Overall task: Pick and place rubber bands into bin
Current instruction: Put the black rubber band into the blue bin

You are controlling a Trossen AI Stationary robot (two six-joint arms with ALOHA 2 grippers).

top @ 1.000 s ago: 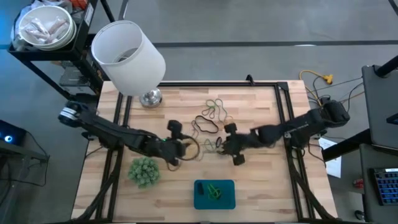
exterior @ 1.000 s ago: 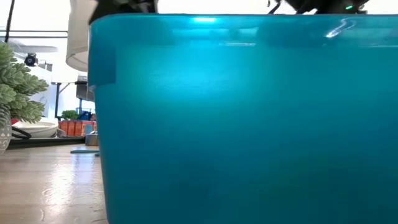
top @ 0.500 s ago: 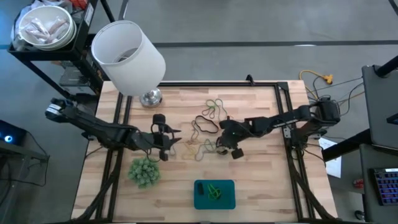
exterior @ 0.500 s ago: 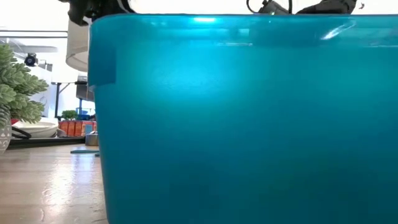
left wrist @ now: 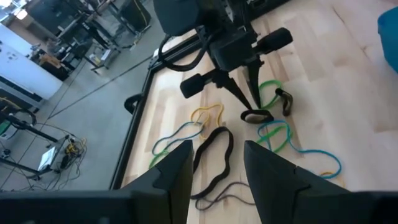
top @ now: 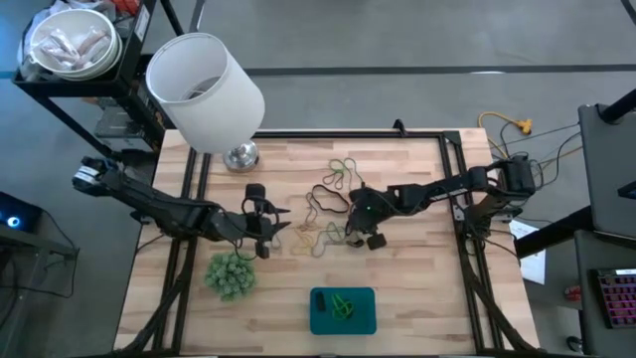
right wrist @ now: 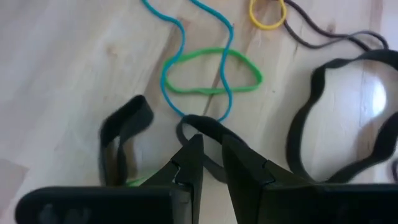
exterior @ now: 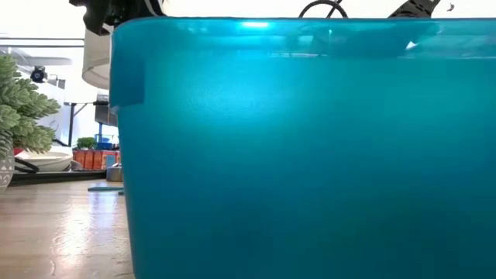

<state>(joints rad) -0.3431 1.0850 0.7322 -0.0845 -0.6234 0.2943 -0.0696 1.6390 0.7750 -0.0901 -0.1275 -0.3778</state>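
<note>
Your right gripper is about to pinch a small black rubber band among the rubber bands, well apart from the bin; your left gripper, beside them, is spread.

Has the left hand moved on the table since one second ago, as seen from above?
Yes. The left hand has drawn back toward the left edge, away from the rubber bands; it is now above and to the right of the fuzzy green ball in the high view.

I work in a lab/workshop: my wood desk sits in a black metal frame on grey concrete floor, w/ equipment racks & loose cables nearby.
</note>
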